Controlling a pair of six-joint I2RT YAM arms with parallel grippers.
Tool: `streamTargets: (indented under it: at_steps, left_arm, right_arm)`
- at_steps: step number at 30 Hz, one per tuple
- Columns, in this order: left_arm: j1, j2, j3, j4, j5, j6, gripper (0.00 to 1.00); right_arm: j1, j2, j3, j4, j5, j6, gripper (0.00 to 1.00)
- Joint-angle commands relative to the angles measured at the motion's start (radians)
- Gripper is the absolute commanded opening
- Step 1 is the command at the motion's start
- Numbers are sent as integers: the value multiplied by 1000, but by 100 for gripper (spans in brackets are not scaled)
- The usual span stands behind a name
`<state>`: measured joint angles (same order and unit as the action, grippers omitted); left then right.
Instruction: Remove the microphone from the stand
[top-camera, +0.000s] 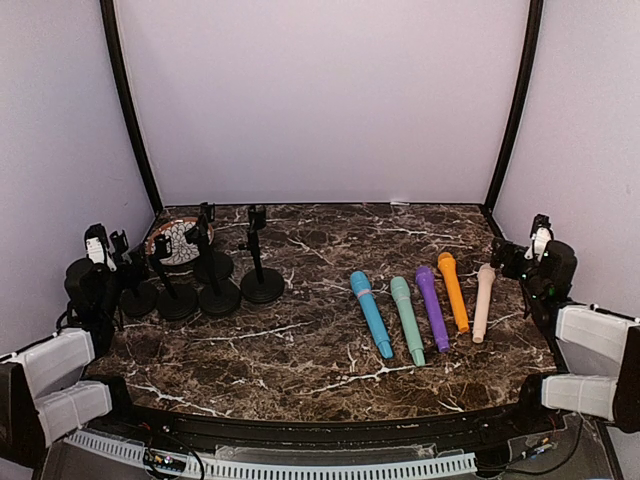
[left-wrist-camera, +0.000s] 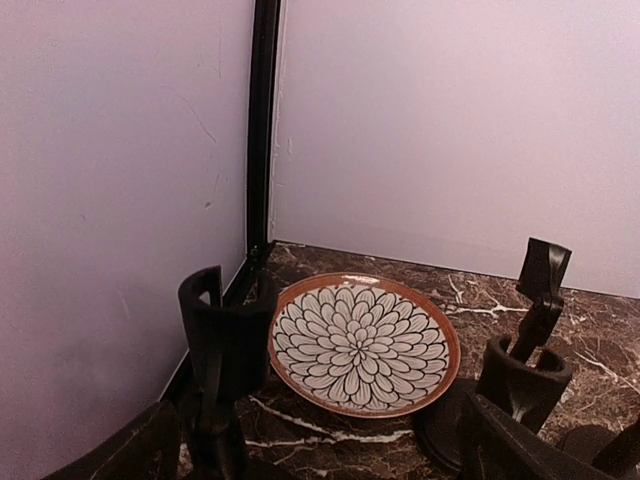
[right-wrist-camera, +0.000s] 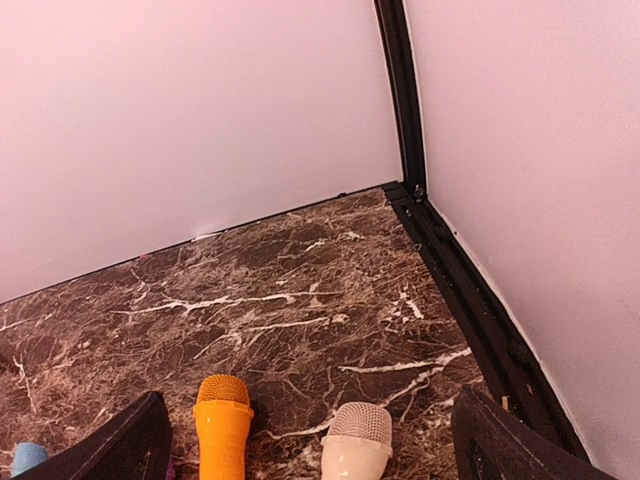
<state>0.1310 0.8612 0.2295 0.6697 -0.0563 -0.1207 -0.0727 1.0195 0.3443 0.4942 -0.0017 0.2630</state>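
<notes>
**Both arms (top-camera: 55, 365) sitting near, jaws wide open**

Left gripper (top-camera: 108, 243) and right gripper (top-camera: 520, 250) are holding nothing. Five microphones (top-camera: 432, 307) are lying in a row on the right, well apart from the black stands (top-camera: 262, 285) on the left. Stands are hiding part of the plate (top-camera: 178, 245).

Five colored microphones (top-camera: 432, 308) flat in a row, right of black stands (top-camera: 220, 297).
</notes>
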Motion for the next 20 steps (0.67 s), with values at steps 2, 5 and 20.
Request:
streamTargets:
  at_steps: [2,5,20]
  left_arm:
    - [-2,-73,-125,180,1,56,99]
    - [-2,-135,-181,196,-61,47,99]
    - [-2,-33,-163,188,-86,39,99]
  right_arm:
    - [-2,-37,-142,337,98,-72,99]
    - [-2,-27,-178,394,116,-79,98]
    - [-2,28,-258,559,125,-135,99]
